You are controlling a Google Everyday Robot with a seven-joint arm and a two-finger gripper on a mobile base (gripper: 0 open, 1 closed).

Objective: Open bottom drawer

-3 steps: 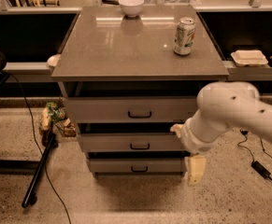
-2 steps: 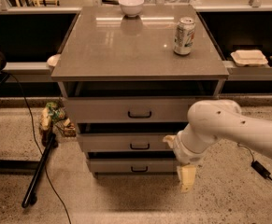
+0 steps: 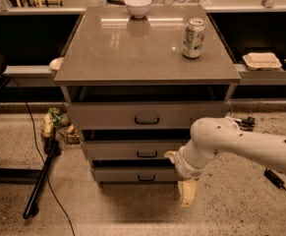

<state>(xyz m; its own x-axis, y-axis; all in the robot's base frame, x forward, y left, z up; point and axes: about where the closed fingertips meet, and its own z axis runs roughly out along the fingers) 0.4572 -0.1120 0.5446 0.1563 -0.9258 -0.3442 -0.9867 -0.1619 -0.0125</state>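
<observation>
The bottom drawer [image 3: 128, 174] is the lowest and slimmest of three grey-beige fronts in the cabinet. Its small dark pull handle [image 3: 146, 178] sits at the middle of the front. The drawer looks pushed in, with only a dark gap above it. My gripper [image 3: 186, 191] hangs from the white arm [image 3: 241, 144], which comes in from the right. It points down toward the floor, just right of the bottom drawer's right end and a little in front of it. It is to the right of the handle and apart from it. The arm's wrist hides the right ends of the middle and bottom drawers.
The middle drawer [image 3: 132, 150] and top drawer [image 3: 132, 115] are above. A white bowl [image 3: 138, 5] and a soda can [image 3: 193, 31] stand on the cabinet top [image 3: 132, 48]. A black pole [image 3: 40, 180] and a snack bag [image 3: 54, 123] lie on the floor at the left. Cables lie at the right.
My arm has swung left and down, bringing the gripper closer to the right end of the bottom drawer. The drawers have not moved.
</observation>
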